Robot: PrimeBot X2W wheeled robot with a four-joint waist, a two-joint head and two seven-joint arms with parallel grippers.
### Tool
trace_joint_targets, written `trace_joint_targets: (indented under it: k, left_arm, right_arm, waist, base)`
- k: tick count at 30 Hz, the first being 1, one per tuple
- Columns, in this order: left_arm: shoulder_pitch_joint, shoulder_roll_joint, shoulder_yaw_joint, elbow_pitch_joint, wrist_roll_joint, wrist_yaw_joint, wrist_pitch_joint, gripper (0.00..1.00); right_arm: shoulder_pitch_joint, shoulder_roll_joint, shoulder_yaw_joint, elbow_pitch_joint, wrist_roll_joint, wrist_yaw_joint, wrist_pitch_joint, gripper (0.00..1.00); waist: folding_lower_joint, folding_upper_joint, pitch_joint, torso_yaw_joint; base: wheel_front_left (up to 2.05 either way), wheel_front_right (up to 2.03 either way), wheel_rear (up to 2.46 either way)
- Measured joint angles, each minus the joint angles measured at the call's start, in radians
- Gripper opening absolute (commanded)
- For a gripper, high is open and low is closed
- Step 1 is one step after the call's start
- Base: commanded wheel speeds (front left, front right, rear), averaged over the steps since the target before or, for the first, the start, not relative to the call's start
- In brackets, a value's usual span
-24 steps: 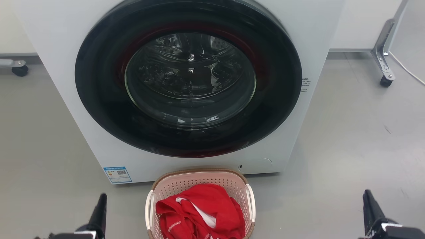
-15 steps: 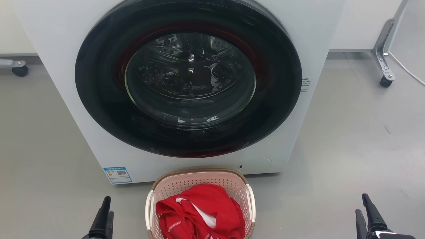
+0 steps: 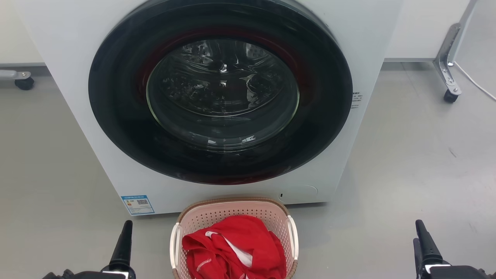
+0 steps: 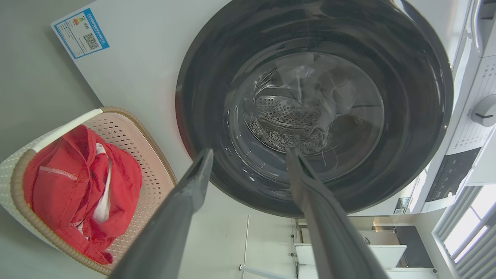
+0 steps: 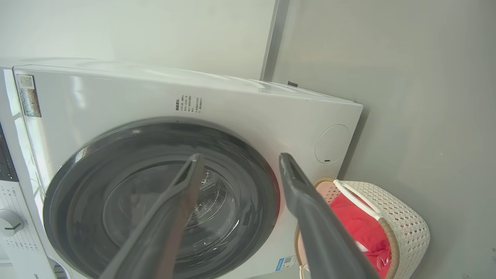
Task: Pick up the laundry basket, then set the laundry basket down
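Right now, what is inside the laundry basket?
A crumpled red garment with white trim lies in the laundry basket. The cloth covers the basket's floor, so anything beneath it cannot be seen.

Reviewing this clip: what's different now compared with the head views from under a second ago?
Both claws edged inward toward the laundry basket: the left claw slightly rightward and the right claw slightly leftward in the head view. Both are open and hold nothing. The laundry basket, with its red garment, sits unmoved on the floor before the washing machine.
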Motion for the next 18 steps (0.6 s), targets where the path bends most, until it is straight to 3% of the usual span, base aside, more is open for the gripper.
trace_joint_targets:
  k: [9,18]
  left_arm:
    - [0.0,0.001,-0.024,-0.046,0.136,0.025,-0.033,1.0]
    - [0.0,0.005,-0.077,-0.102,0.38,0.05,-0.069,1.0]
  right_arm:
    - [0.0,-0.001,0.044,-0.037,-0.17,-0.02,-0.028,1.0]
    - [0.002,-0.004,0.096,-0.076,-0.391,-0.043,-0.067,1.0]
  waist:
    - [0.0,0.0,0.0,0.002]
    - [0.0,0.0,0.002,0.004]
  base:
    - [0.0,0.0,0.0]
    - [0.0,0.0,0.0]
